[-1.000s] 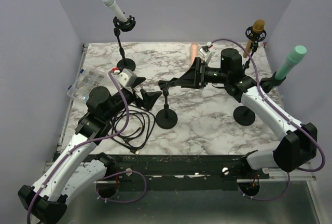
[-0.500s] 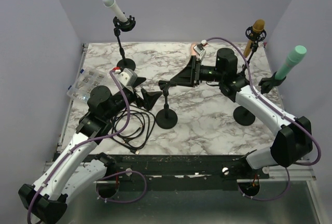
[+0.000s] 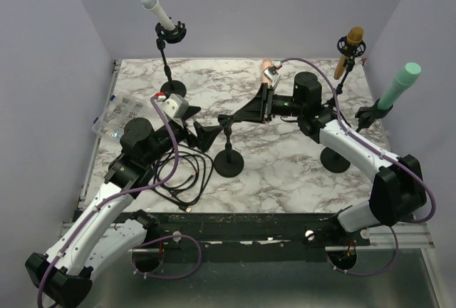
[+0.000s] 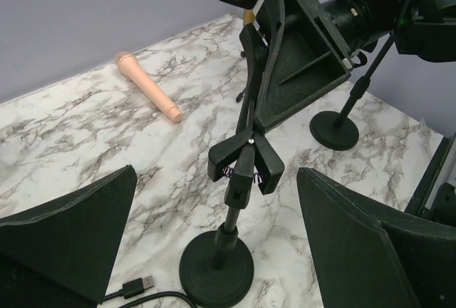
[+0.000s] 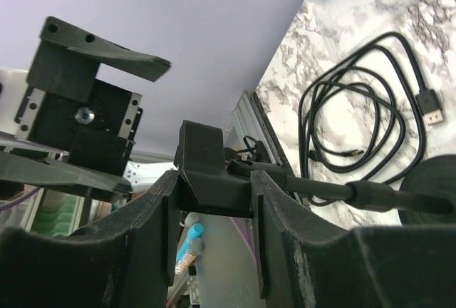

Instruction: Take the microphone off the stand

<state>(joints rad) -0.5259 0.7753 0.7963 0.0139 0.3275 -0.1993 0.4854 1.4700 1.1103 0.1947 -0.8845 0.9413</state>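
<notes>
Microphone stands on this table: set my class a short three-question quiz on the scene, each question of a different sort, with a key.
1. True or false: the peach microphone lies flat on the table.
2. The right end effector has its fingers either side of: A) the peach microphone; B) the clip of the empty centre stand; C) the USB cable.
3. How many microphones are held in stands?
Key: 1 true; 2 B; 3 three: white microphone, brown microphone, green microphone.
</notes>
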